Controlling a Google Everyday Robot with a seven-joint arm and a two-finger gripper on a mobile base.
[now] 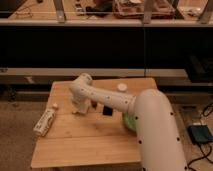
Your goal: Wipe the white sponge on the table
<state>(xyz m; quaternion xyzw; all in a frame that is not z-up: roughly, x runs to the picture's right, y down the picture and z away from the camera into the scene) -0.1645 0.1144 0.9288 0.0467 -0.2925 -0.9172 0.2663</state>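
Note:
The table has a light wooden plank top. My white arm reaches from the lower right across it and bends at a joint near the back left. My gripper points down onto the table top left of the middle. A small off-white pad, seemingly the white sponge, shows at the gripper's lower end and touches the wood. The gripper hides most of it.
A long white labelled bottle lies near the table's left edge. A small white round cup stands at the back. Two small dark objects sit beside the arm. A green bowl is partly hidden by the arm. Dark shelving stands behind.

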